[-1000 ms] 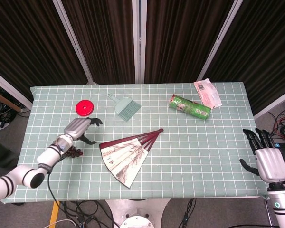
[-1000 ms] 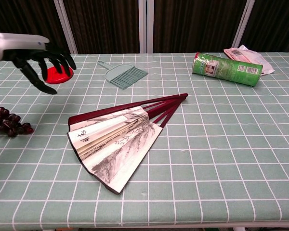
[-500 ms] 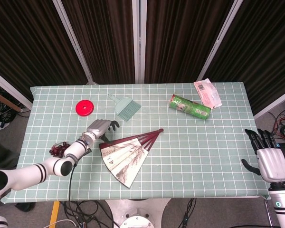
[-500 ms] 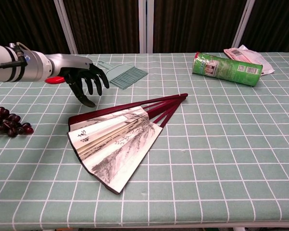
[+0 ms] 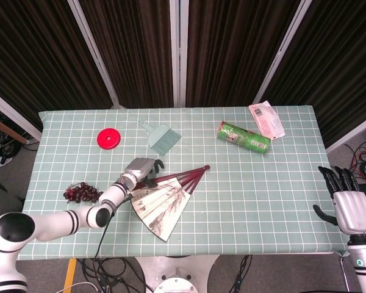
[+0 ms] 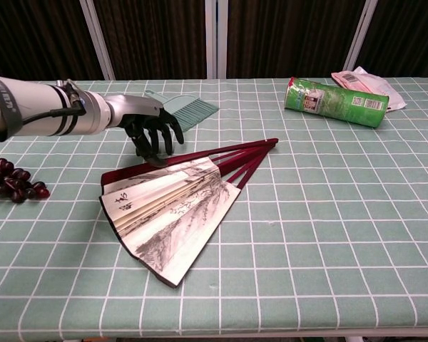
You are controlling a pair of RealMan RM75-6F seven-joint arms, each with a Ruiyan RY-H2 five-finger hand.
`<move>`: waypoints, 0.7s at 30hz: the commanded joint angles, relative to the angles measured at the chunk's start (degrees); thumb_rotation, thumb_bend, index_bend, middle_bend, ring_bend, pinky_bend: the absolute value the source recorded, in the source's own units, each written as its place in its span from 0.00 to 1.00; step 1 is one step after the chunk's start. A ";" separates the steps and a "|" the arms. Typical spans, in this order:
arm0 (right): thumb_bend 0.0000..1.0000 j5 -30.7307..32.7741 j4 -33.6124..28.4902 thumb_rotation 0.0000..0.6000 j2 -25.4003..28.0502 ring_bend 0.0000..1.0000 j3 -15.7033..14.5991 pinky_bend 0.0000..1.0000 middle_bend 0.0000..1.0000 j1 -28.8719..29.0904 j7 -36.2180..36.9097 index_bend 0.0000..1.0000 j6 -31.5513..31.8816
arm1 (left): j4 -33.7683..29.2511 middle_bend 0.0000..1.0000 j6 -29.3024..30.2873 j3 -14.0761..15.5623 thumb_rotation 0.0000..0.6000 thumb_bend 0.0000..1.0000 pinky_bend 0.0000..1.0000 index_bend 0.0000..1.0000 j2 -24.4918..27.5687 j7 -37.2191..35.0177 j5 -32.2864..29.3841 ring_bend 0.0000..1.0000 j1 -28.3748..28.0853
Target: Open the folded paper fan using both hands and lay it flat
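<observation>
The paper fan (image 5: 161,201) (image 6: 172,206) lies partly spread on the green checked table, dark red ribs converging at a pivot on its right, painted paper leaf toward the front. My left hand (image 5: 141,169) (image 6: 151,130) hovers palm down over the fan's upper left rib, its dark fingers (image 6: 159,144) apart and pointing down, the tips at or just above the rib; it holds nothing. My right hand (image 5: 346,204) stands off the table's right front corner, fingers spread forward and empty; the chest view does not show it.
A bunch of dark grapes (image 5: 81,193) (image 6: 11,183) lies left of the fan. Behind are a red lid (image 5: 108,138), a teal dustpan brush (image 5: 160,137) (image 6: 183,111), a green can on its side (image 5: 243,137) (image 6: 335,102) and a pink packet (image 5: 266,118).
My left hand has swept right from near the red lid to above the fan's upper left rib. The fan has not moved. The right hand has drifted slightly outward.
</observation>
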 commanded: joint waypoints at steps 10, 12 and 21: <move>0.13 0.38 0.79 1.00 -0.36 0.00 0.19 0.00 0.13 -0.56 0.49 0.00 0.94 | 1.89 0.39 0.04 0.49 1.00 0.30 0.57 0.31 -3.23 -0.01 -0.55 0.42 -0.23; 0.13 0.55 0.96 1.00 -0.45 0.00 0.23 0.00 0.13 -0.71 0.63 0.00 1.12 | 2.26 0.42 0.48 0.45 1.00 0.31 0.60 0.33 -3.83 -0.03 0.22 0.44 -0.07; 0.13 0.86 1.36 1.00 -0.52 0.00 0.29 0.00 0.13 -1.23 1.05 0.00 1.66 | 2.35 0.56 3.55 -0.58 1.00 0.35 0.70 0.47 -5.13 -0.94 5.12 0.57 1.49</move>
